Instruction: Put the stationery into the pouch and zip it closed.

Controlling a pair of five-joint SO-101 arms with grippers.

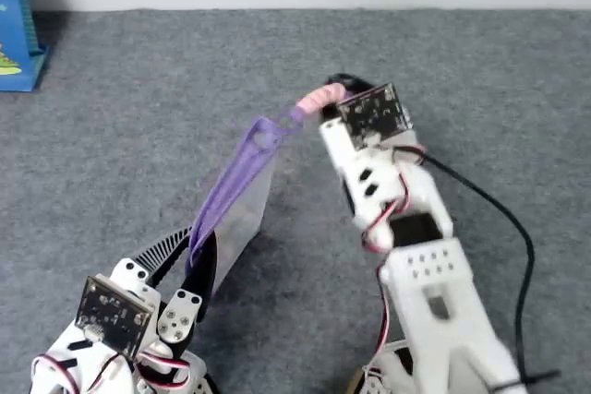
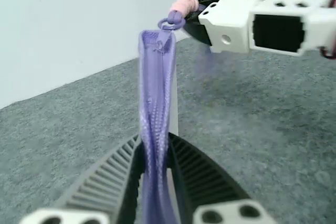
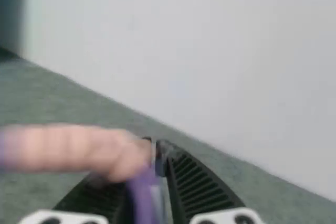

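Observation:
A purple-edged clear pouch [image 1: 235, 196] hangs in the air above the grey carpet, stretched between both arms. My left gripper [image 1: 199, 251] at the near left is shut on the pouch's near end [image 2: 155, 174], the purple zipper band running up between its black fingers. My right gripper [image 1: 325, 103] at the far end is shut on the pink zipper pull [image 1: 321, 97], which hangs from a purple ring [image 2: 169, 23]. In the right wrist view the pink pull [image 3: 68, 148] and a purple strap [image 3: 144, 198] sit between the fingers. The zipper line looks closed along its length.
A blue box [image 1: 17, 29] stands at the far left against the white wall. Grey carpet [image 1: 480, 89] lies open to the right and left of the pouch. A black cable [image 1: 517, 246] loops beside the right arm.

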